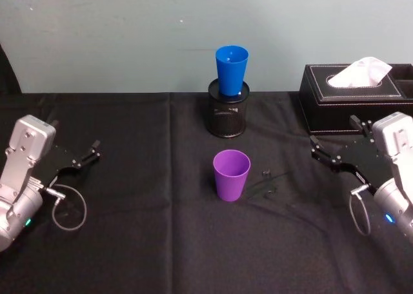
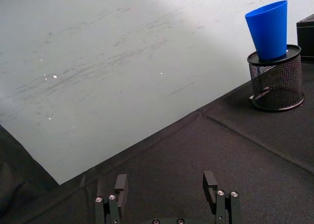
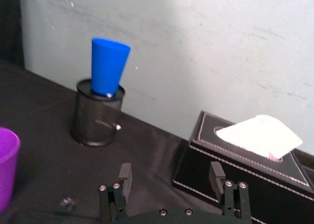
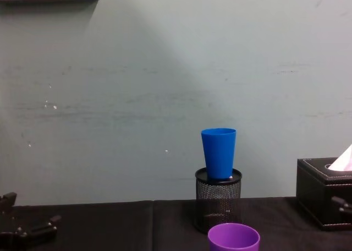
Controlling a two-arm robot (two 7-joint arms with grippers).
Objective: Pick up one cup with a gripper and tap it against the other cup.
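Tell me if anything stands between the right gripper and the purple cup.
Only a small black bit lies on the cloth between the right gripper, jaws open, and the purple cup. It is low and sits just to the right of the cup; nothing else visible blocks the way.

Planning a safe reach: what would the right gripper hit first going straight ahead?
Probably the tissue box: its near corner lies ahead between the open fingers of the right gripper; depth unclear.
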